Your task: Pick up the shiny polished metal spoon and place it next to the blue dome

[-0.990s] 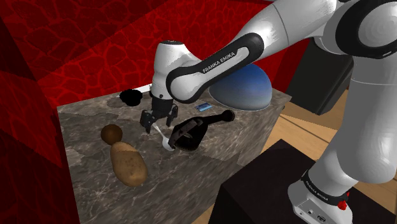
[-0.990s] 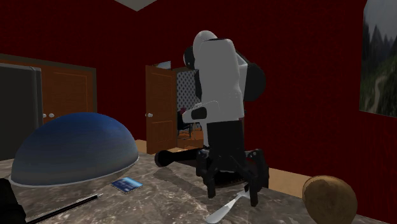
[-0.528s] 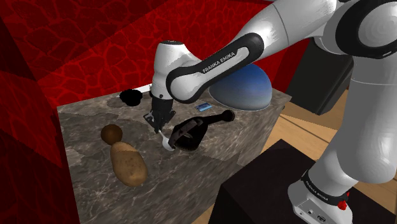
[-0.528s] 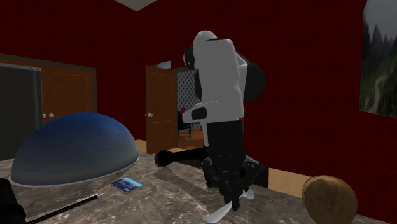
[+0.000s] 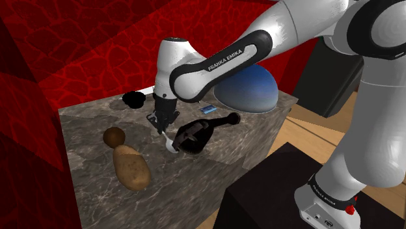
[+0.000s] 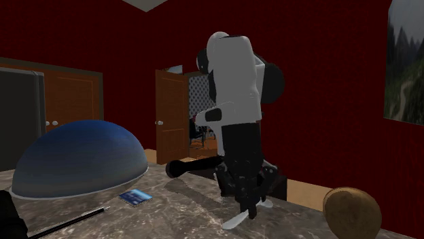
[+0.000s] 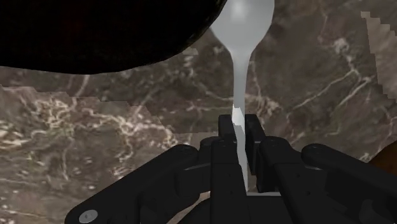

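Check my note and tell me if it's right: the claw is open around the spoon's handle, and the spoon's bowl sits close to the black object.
Not right. The wrist view shows the claw shut on the handle of the spoon, clasping it, not open around it. The spoon's bowl does sit close to the black object.

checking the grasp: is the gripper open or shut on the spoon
Shut on the spoon: in the wrist view the gripper clasps its pale handle between both black fingers.
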Controlling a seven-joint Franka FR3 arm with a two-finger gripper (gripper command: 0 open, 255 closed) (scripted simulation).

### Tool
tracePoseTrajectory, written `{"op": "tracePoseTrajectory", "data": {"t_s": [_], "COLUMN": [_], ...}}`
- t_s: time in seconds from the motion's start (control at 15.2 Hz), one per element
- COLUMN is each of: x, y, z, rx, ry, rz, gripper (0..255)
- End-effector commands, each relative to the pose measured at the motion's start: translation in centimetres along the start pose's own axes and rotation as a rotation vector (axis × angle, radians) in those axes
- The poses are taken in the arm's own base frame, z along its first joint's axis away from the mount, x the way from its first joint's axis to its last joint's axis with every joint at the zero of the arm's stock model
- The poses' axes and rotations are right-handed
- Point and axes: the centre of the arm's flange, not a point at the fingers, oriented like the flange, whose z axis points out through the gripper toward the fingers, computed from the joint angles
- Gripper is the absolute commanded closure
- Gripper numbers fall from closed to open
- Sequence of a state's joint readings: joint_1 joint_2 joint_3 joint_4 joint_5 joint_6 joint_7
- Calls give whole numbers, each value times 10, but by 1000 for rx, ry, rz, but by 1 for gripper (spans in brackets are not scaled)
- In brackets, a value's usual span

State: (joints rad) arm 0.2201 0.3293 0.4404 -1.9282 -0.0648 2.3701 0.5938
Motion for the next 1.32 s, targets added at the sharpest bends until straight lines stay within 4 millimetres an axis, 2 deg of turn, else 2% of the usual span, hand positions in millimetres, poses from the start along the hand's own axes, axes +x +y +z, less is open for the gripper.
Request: {"op": "tracePoseTrajectory", "data": {"t_s": [0.0,1.25], "x": [2,9], "y": [0,-16], "z": [-10,-109], "rx": [1,1], "ry": [1,1], "rz": [0,0], "gripper": [255,255]}}
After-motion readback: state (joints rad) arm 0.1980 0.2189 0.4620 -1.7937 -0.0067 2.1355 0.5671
